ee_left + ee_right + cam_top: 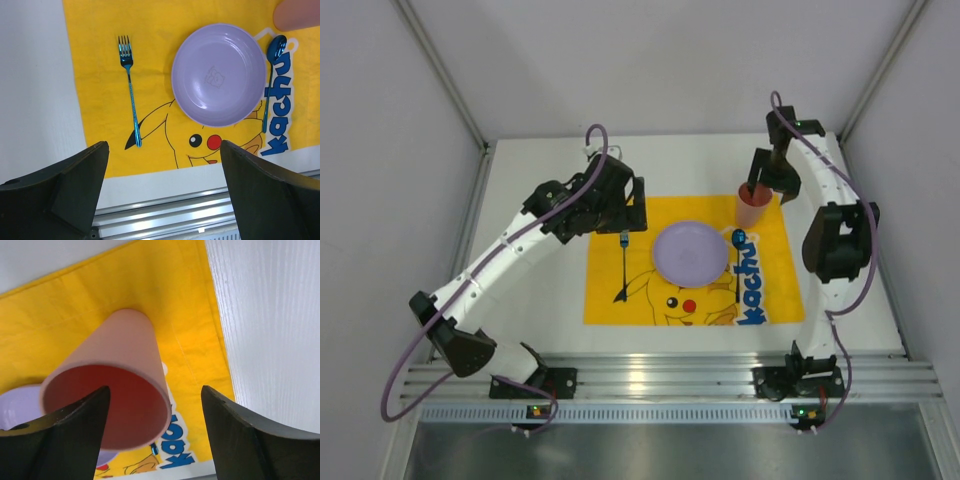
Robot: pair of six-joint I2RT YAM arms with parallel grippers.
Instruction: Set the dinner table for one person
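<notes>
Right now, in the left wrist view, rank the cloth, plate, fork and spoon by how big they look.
1. cloth, though its edges run out of view
2. plate
3. fork and spoon: both thin and about equally long, so not ranked against each other

The dinner table [690, 165] lies flat, white and rectangular, its near edge ribbed aluminium.
</notes>
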